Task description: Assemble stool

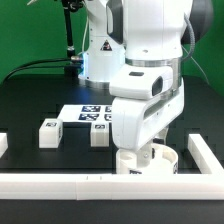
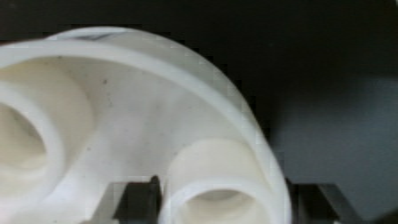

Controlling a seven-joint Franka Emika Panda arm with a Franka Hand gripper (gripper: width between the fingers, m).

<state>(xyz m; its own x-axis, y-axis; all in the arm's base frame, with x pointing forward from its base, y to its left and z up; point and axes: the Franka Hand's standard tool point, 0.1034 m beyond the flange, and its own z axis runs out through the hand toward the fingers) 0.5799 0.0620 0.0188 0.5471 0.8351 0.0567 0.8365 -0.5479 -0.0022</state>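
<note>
The white round stool seat (image 1: 129, 164) sits on the black table just behind the front rail, partly covered by the arm. My gripper (image 1: 147, 156) reaches down into it. The wrist view is filled by the seat (image 2: 125, 110) with its round sockets, and my gripper (image 2: 222, 205) is shut on the seat, gripping a socket boss. One dark finger (image 2: 132, 200) presses on each side of it. Two blocky white legs (image 1: 47, 133) (image 1: 98, 138) with tags lie on the table toward the exterior view's left, apart from the gripper.
The marker board (image 1: 88, 115) lies flat behind the legs. White border rails run along the front (image 1: 90, 184), the exterior view's right (image 1: 205, 155) and left (image 1: 3, 145). The arm's base (image 1: 100, 60) and cables stand at the back.
</note>
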